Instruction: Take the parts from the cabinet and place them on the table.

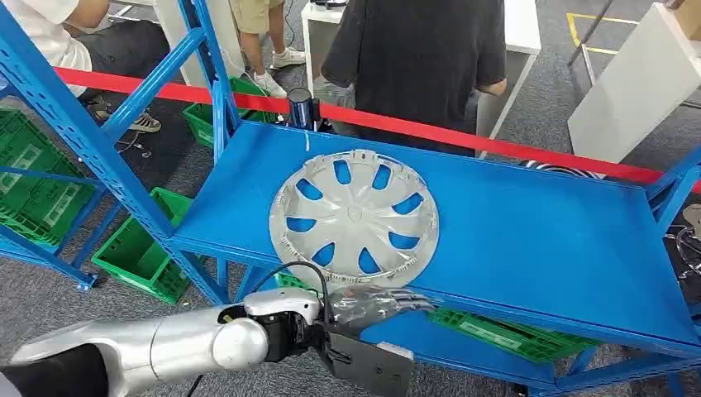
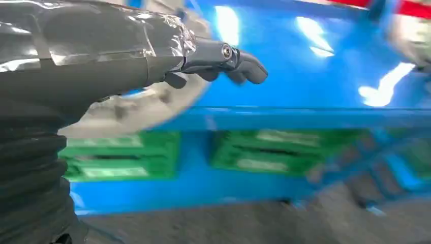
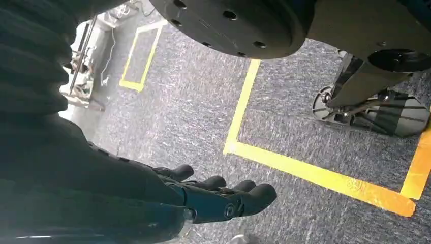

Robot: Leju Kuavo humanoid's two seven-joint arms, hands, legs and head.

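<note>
Lying flat on the blue shelf [image 1: 529, 240] of the cabinet, a silver wheel cover [image 1: 354, 217] is seen in the head view, its near rim reaching the shelf's front edge. The left hand [image 1: 376, 304] is held just in front of and slightly below that edge, close to the cover's near rim, with its fingers stretched forward and nothing gripped; whether they touch the cover cannot be told. In the left wrist view the left hand's fingers [image 2: 239, 63] are shown extended over the blurred shelf surface, slightly bent at the tips, with the cover's pale rim beside them. Green crates [image 1: 140, 256] are seen under the shelf and on the floor to the left. A red bar [image 1: 430, 132] runs behind the shelf, and a person in a dark shirt [image 1: 417, 58] is standing beyond it. The right hand [image 3: 218, 198] is seen hanging above grey carpet marked with yellow tape [image 3: 310, 175], its fingers loosely spread and empty.
</note>
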